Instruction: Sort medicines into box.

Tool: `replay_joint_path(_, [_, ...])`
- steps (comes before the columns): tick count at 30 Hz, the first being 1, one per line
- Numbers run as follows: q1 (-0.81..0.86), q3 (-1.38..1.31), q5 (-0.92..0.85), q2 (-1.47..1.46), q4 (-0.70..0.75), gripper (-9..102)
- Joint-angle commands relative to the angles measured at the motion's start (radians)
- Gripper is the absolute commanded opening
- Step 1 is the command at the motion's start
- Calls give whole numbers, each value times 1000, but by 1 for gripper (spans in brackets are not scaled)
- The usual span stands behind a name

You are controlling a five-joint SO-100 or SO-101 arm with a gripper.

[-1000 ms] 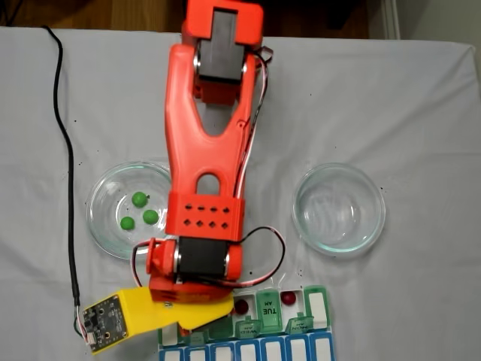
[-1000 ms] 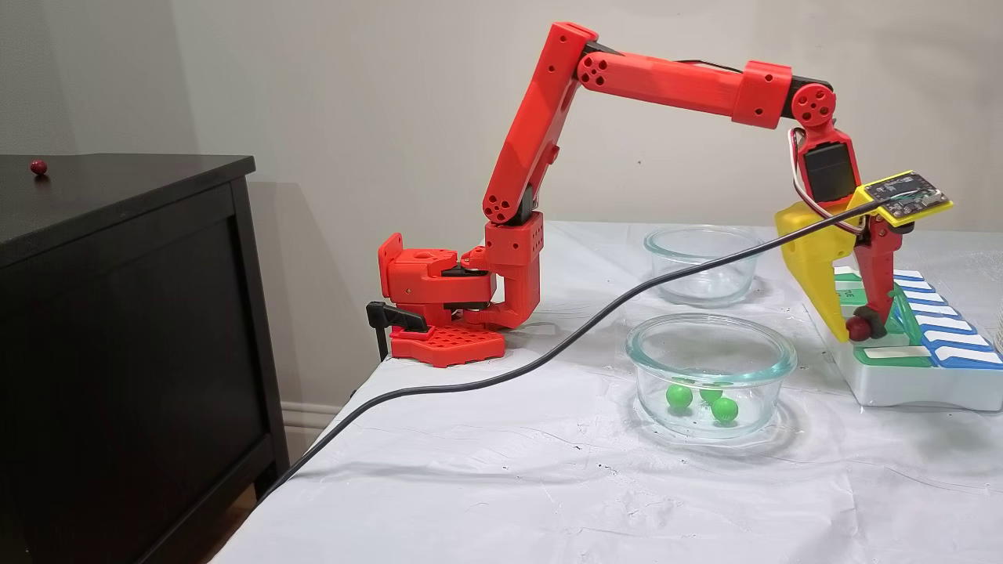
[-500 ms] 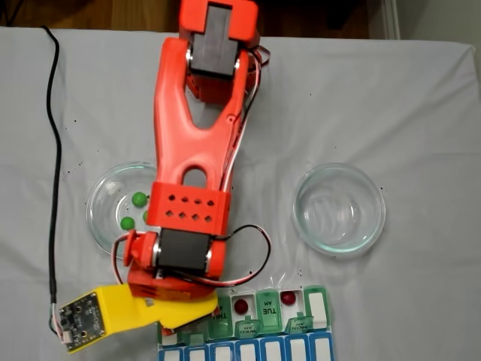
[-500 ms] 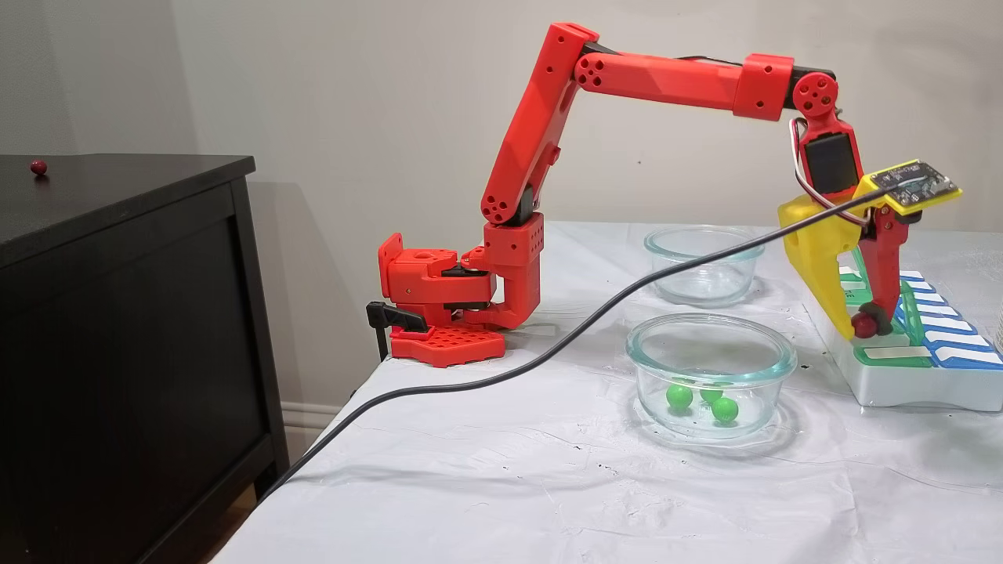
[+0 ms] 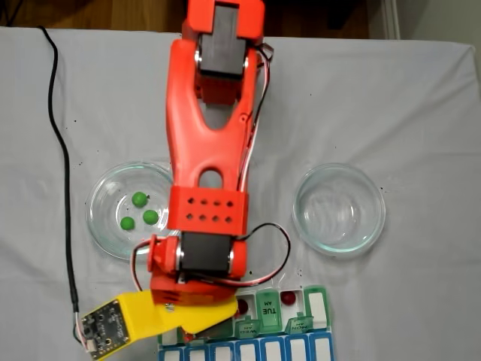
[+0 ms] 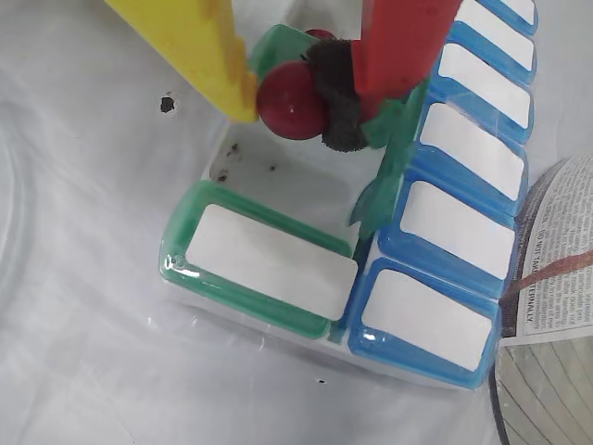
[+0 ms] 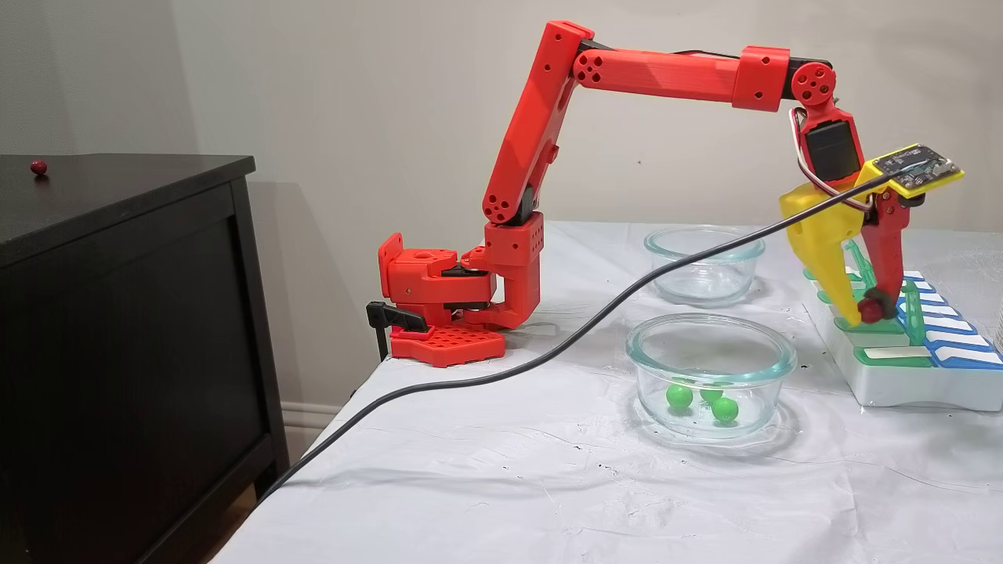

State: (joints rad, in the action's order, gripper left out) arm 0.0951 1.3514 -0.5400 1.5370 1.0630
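Gripper: closed on one red ball, pinched between the yellow finger and the red, dark-padded finger. It hangs above an open white compartment of the box, not touching the floor of it. The side view puts the same ball just over the box's green row.

Box: at the table's near edge in the top-down view. The green row has some lids raised and some shut; the blue row is shut.
- Two red balls lie in open compartments, one at, one partly under the arm at.
- Judged: two reds placed, a third about to be dropped.

Glass dish with green balls: three green balls at rest inside, untouched. Judged: these are still to be sorted, so roughly half the job is left.

Second glass dish: holds nothing.

Surface: white cloth, wrinkled, flecked with tiny dark specks. A black cable trails across it up to the wrist camera board.

Room: plain pale wall behind. A dark cabinet stands left in the side view, with one small red ball on top, well apart from the table.
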Motion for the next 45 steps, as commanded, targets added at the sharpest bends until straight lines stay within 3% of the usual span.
replay_joint_path(1, [-3, -135, 9, 20, -17, 0])
replay_joint_path(15, [32, -161, -43, -5, -81, 1])
replay_joint_path(19, [29, -130, -57, 15, -89, 20])
replay_joint_path(26, [26, -123, -84, 38, -61, 24])
replay_joint_path(29, [28, -137, -112, 57, 3, 17])
replay_joint_path(31, [37, -178, -132, 69, 103, 1])
replay_joint_path(36, [92, -334, -235, 97, 397, 0])
replay_joint_path(39, [132, -334, -232, 149, 410, 0])
replay_joint_path(45, [201, -321, -388, 196, 571, 0])
